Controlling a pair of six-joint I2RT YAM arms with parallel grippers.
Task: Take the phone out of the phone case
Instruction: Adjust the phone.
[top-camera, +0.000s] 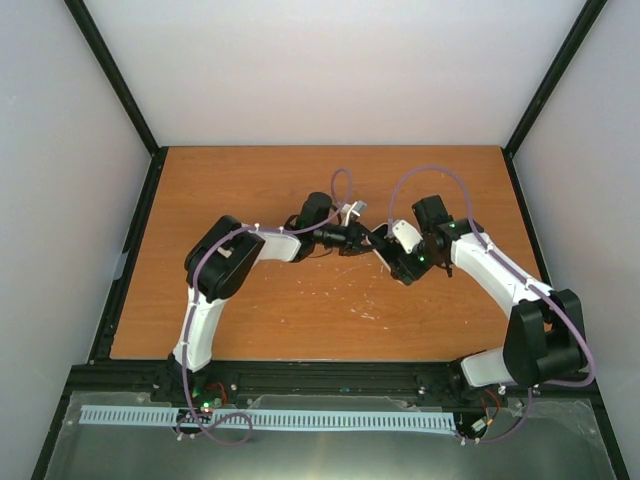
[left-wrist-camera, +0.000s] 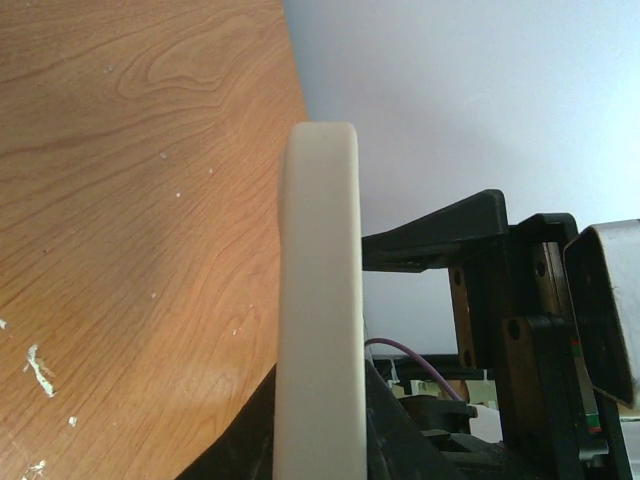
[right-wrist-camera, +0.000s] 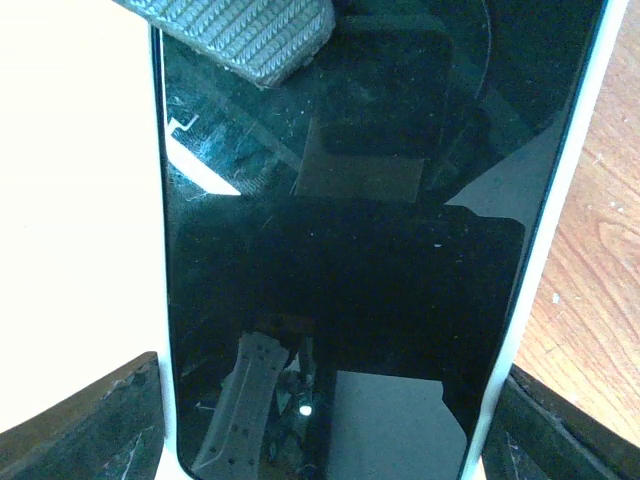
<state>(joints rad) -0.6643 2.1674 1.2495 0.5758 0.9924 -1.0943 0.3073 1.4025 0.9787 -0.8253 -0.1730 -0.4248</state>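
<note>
Found left claw (top-camera: 360, 238) clenched across one end of the phone (right-wrist-camera: 340, 280), with a woven grey pad (right-wrist-camera: 250, 30) pressed flat on the dark glass and dark finger bases hugging both faces of the cream case (left-wrist-camera: 320, 300), seen edge-on from that wrist. Found right claw (top-camera: 388, 250) spread wide yet gripping, with black fingers (right-wrist-camera: 105, 425) set against the case's long white rims, one on each side. Saw phone seated in the case, white rim showing along both long sides of the black, reflecting screen. Saw both held between the two claws, nose to nose near the middle of the table (top-camera: 300, 320). Could not tell from any view whether the case touched the wood. Noted white flecks (left-wrist-camera: 38, 368) on the orange-brown boards beside it. Noted, beyond the case, right arm's black frame (left-wrist-camera: 500, 330) and a purple cable (left-wrist-camera: 400, 348). Farther back, saw pale walls (top-camera: 330, 70) and black corner posts (top-camera: 110, 70).
</note>
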